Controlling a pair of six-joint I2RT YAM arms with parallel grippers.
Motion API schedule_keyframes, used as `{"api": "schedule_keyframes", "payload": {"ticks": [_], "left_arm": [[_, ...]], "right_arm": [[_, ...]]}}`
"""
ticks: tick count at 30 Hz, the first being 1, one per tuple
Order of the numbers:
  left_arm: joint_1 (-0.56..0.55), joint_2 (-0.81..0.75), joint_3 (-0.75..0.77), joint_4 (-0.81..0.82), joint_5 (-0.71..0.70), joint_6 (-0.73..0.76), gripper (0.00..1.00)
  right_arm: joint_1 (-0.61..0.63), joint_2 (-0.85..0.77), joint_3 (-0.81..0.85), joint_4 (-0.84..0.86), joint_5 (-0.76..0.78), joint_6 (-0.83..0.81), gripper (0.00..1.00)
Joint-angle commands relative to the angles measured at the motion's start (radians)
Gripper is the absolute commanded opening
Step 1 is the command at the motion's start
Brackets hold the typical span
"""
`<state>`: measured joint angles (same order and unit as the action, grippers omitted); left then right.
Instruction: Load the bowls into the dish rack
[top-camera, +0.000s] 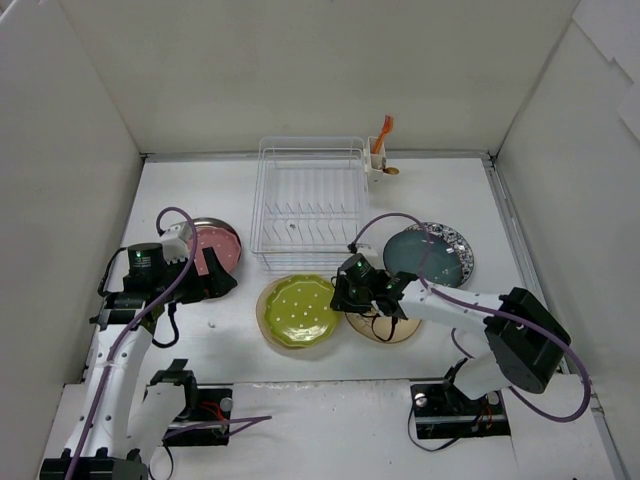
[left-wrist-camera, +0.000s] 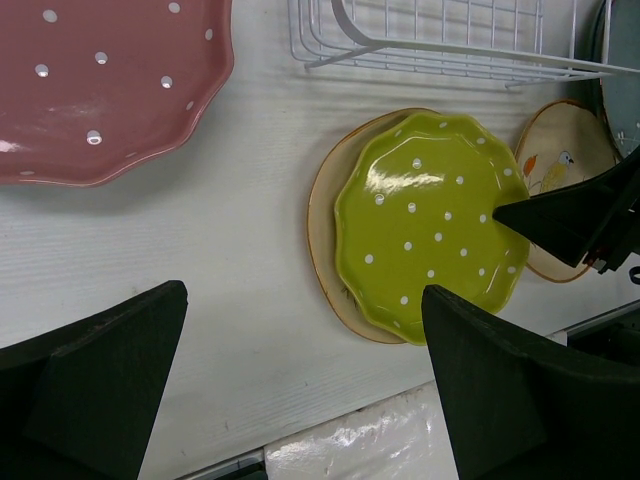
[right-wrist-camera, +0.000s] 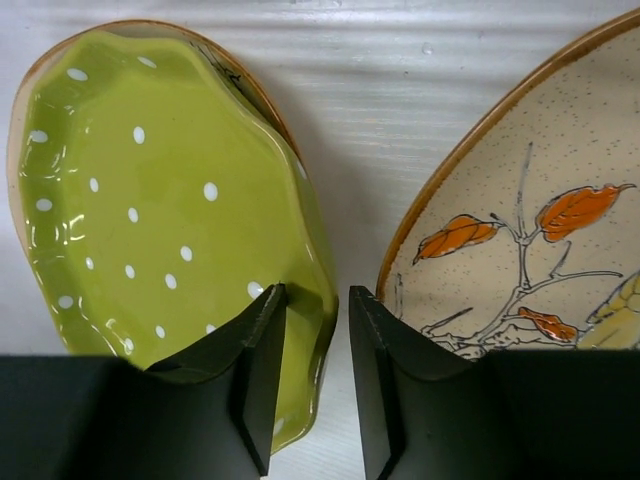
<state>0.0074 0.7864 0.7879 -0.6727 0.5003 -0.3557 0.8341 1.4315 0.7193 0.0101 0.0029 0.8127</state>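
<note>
White table, walled in on three sides. Dish rack sits at the far middle, white wire with the dividers upright. All bowls lie flat on the table, outside the rack.

Teal bowl is right of the rack, stacked on a grey patterned dish. Pink bowl with white dots is left of the rack, and a grey rim shows under its far edge. Lime green bowl, also white-dotted, is near the rack's front edge and rests on a plain cream bowl. Leaf-print cream bowl lies just beside it on the right, partly under the right arm.

Right gripper is low at the lime green bowl's right rim. Its jaws are set narrow astride the rim, one finger inside the bowl and one outside, next to the leaf-print cream bowl. Can't tell if it actually pinches.

Left gripper has its jaws spread wide and is grasping nothing. It hovers over bare table between the pink bowl and the lime green bowl.

Utensil cup is at the rack's far right corner, with an orange utensil sticking up from it.
</note>
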Motion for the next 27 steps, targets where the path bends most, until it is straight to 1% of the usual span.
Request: {"api": "schedule_keyframes", "payload": {"ticks": [1, 2, 4, 5, 7, 12, 18, 20, 27], "left_arm": [[0.006, 0.004, 0.017, 0.056, 0.018, 0.004, 1.0], [0.006, 0.004, 0.017, 0.056, 0.02, 0.004, 1.0], [0.006, -0.001, 0.017, 0.056, 0.02, 0.004, 0.99], [0.006, -0.003, 0.017, 0.055, 0.02, 0.003, 0.99], [0.006, -0.004, 0.017, 0.055, 0.023, 0.001, 0.99], [0.006, -0.006, 0.02, 0.056, 0.032, -0.002, 0.99], [0.006, 0.002, 0.007, 0.071, 0.063, -0.028, 0.99], [0.006, 0.002, -0.002, 0.088, 0.081, -0.041, 0.99], [0.006, 0.008, -0.09, 0.174, 0.155, -0.12, 0.99]], "right_arm": [[0.01, 0.003, -0.012, 0.07, 0.012, 0.011, 0.28], [0.01, 0.001, -0.015, 0.071, 0.012, 0.009, 0.21], [0.01, -0.009, -0.026, 0.073, 0.014, 0.005, 0.14], [0.01, -0.013, -0.03, 0.074, 0.017, 0.002, 0.08], [0.01, -0.034, -0.035, 0.074, 0.02, -0.007, 0.0], [0.007, -0.103, -0.034, 0.047, 0.012, -0.041, 0.0], [0.01, -0.177, 0.021, -0.004, 0.005, -0.075, 0.0], [0.008, -0.184, 0.034, -0.033, -0.023, -0.078, 0.0], [-0.001, -0.175, 0.077, -0.035, -0.083, -0.069, 0.0]]}}
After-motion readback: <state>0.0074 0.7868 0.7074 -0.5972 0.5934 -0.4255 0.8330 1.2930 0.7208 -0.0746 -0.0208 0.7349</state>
